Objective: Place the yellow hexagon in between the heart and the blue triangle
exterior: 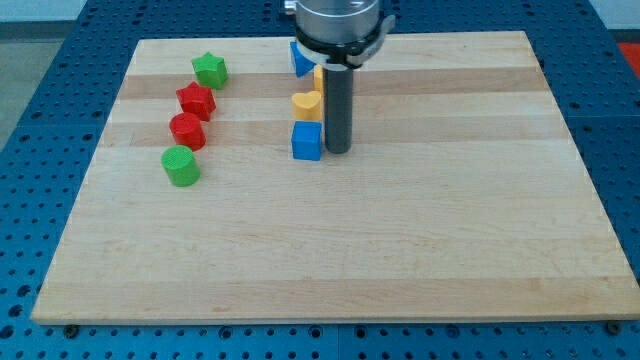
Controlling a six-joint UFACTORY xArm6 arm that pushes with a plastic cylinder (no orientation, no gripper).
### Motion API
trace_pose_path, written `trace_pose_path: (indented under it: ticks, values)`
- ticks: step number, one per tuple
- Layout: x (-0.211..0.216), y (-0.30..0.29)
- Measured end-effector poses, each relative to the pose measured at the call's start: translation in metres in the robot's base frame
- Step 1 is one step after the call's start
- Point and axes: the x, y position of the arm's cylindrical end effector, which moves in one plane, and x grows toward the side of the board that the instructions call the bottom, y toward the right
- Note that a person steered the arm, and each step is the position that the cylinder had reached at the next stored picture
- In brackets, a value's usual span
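Jaws are lacking; my tip (337,151) sits just right of the blue cube (307,141). Yellow hexagon (318,76) peeks behind the rod, between yellow heart (306,104) and blue triangle (300,58). No writing shows on the bench (400,240).

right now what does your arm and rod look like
A straight dark grey rod hangs from a round silver-grey collar with a black band underneath. My tip is plain and blunt. No cables or markings show; the arm above is out of frame.
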Motion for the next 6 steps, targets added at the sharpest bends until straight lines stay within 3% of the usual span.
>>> trace_pose_path:
  ticks: [1, 2, 4, 6]
  values:
    - [-0.031, 0.056]
    - [-0.084, 0.071]
    - [-0.122, 0.032]
    - [-0.129, 0.013]
